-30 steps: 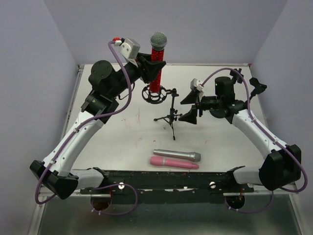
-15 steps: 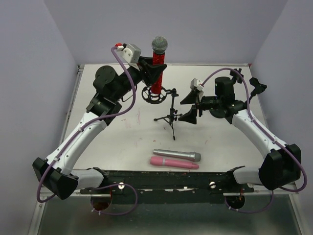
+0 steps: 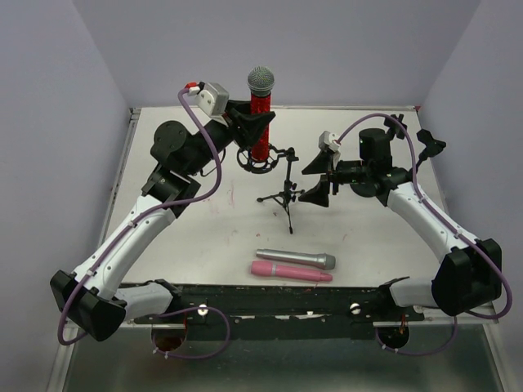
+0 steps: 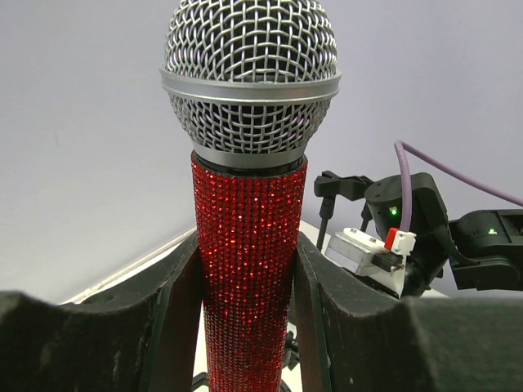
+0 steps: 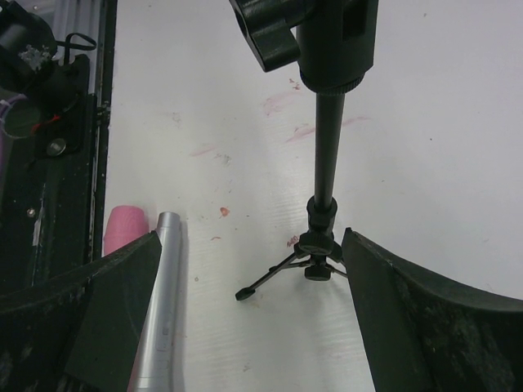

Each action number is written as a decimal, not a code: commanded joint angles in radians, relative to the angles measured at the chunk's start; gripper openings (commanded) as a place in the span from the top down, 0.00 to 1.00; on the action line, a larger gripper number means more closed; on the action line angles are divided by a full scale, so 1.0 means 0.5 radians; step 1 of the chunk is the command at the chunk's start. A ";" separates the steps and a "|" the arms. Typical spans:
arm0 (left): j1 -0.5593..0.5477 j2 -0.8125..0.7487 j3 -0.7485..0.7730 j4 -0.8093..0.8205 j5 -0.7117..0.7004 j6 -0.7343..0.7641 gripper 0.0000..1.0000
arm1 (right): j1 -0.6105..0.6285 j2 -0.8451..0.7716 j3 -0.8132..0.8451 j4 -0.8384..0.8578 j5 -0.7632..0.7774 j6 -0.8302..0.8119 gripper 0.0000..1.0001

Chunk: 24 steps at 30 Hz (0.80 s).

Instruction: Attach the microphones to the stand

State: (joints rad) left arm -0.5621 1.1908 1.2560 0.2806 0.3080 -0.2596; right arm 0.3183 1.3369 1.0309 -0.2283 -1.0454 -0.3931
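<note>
left jaws clamp the red mic (image 3: 260,114) by its body – upright, mesh head up, lower end at the ring clip (image 3: 258,161) of the stand (image 3: 286,194). right jaws wide apart, holding nothing – just right of the stand post. silver mic (image 3: 294,259) and pink mic (image 3: 290,272) lie side by side on the bench (image 3: 204,237), near its front edge

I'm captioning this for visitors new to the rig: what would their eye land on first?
The glittery red microphone with its silver mesh head, held upright by the left gripper at the far middle of the table, its lower end at the ring of the black tripod stand. Next, the silver-grey microphone and pink microphone lying side by side near the front edge.
</note>
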 commanded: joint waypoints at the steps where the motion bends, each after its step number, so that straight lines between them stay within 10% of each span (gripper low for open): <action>1: 0.020 -0.059 -0.073 0.114 0.007 -0.018 1.00 | -0.017 0.029 -0.025 0.036 -0.069 0.001 0.00; 24: 0.078 0.042 -0.085 -0.058 0.264 0.191 1.00 | -0.020 0.063 -0.028 0.036 -0.109 0.001 0.00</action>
State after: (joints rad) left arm -0.5358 1.1786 1.2160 0.3279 0.3855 -0.2077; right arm 0.3138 1.3502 1.0290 -0.2276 -1.0645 -0.3931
